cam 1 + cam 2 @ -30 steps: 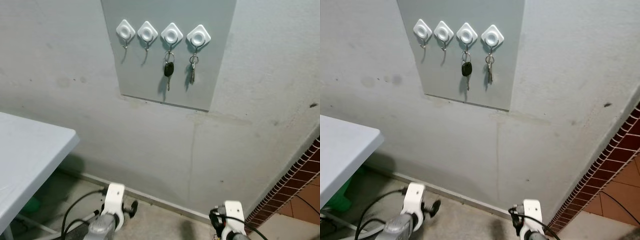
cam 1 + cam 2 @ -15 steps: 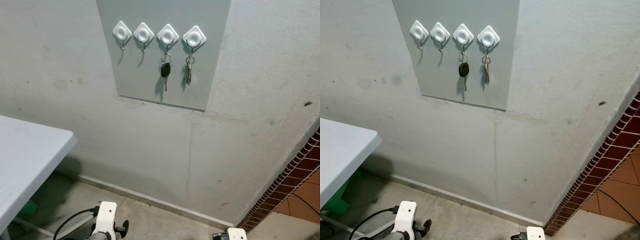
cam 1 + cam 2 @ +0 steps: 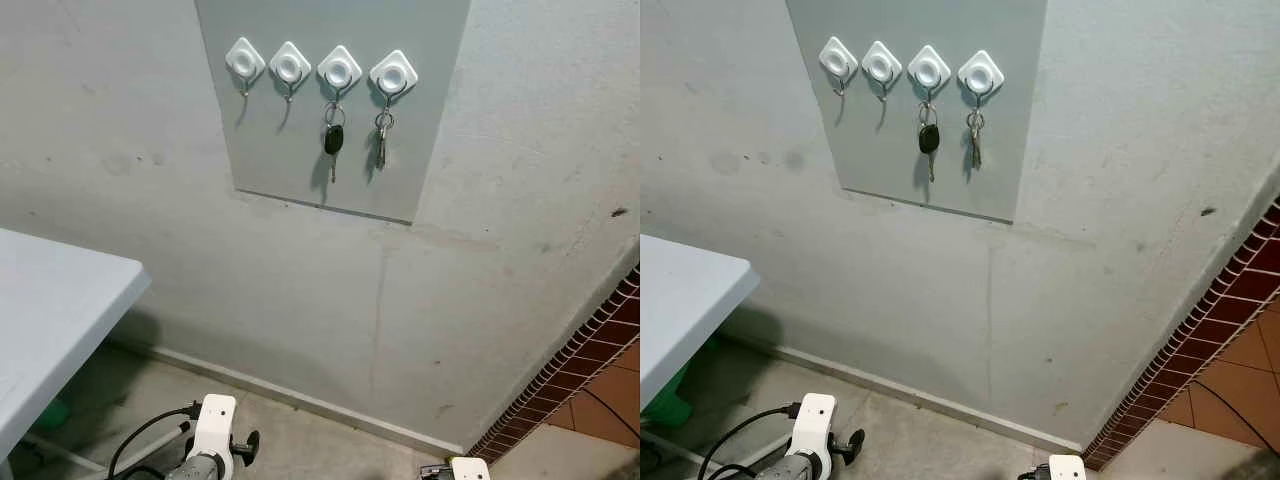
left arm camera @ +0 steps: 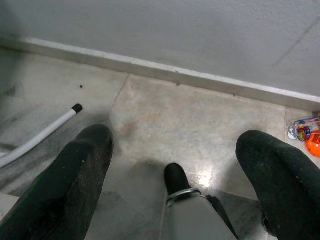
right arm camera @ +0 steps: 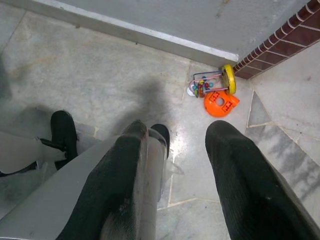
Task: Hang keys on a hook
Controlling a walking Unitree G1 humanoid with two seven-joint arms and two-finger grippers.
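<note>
Left gripper (image 4: pixel 170 165) hangs low over the floor (image 4: pixel 200 125), fingers apart; right gripper (image 5: pixel 172 150) likewise, fingers parted, both holding nothing. On the grey panel (image 3: pixel 290 160), the black-headed key (image 3: pixel 334 140) and silver keys (image 3: pixel 382 140) hang straight down from the two rightmost hooks (image 3: pixel 392 75); the left two stand free.

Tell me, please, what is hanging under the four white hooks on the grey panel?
A black-headed key hangs under the third hook, and silver keys under the fourth hook. The first two hooks are bare.
</note>
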